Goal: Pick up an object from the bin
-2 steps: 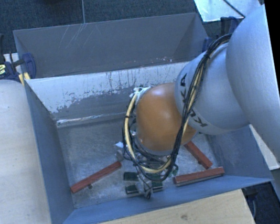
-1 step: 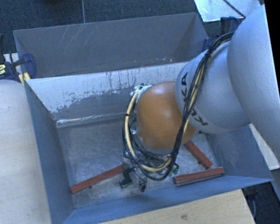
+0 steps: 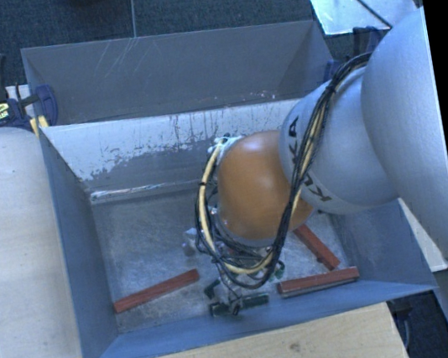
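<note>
Red-brown stick (image 3: 318,281) lies just beside the tool (image 3: 238,302), second stick (image 3: 156,291) also close by.

Robotics lab, as I read it from my station. I see an industrial arm (image 3: 369,132) marked "KUKA", with an orange cover (image 3: 250,182) and loose cables (image 3: 209,210) looped along its wrist. It reaches into a scuffed grey metal bin (image 3: 81,240). Plain red sticks (image 3: 156,291) lie on the bin floor, like test pieces. Dark carpet (image 3: 178,3) lies behind the bin.
</note>
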`<state>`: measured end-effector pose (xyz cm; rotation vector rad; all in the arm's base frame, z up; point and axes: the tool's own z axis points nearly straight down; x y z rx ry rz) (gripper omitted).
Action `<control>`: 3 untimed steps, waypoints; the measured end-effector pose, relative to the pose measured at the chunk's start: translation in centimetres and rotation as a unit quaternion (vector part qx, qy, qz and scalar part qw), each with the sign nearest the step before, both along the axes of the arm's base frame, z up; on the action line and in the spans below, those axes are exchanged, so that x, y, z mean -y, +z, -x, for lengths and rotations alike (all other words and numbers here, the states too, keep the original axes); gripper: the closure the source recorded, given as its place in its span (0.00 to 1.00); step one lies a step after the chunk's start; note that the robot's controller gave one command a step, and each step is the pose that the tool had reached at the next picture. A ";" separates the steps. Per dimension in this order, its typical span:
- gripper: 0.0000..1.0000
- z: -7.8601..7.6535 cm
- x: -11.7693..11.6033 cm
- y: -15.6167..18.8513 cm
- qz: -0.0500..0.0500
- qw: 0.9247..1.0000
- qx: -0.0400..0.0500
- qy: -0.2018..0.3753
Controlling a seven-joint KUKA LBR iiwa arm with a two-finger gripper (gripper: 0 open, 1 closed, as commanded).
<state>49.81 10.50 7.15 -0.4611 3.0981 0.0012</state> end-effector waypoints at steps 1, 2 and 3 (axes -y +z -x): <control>0.00 -1.2 -12.4 0.5 -0.002 1.000 -0.002 0.020; 1.00 -1.2 -11.9 0.4 0.000 1.000 -0.003 0.016; 1.00 -3.8 -10.4 14.5 -0.001 1.000 0.002 0.010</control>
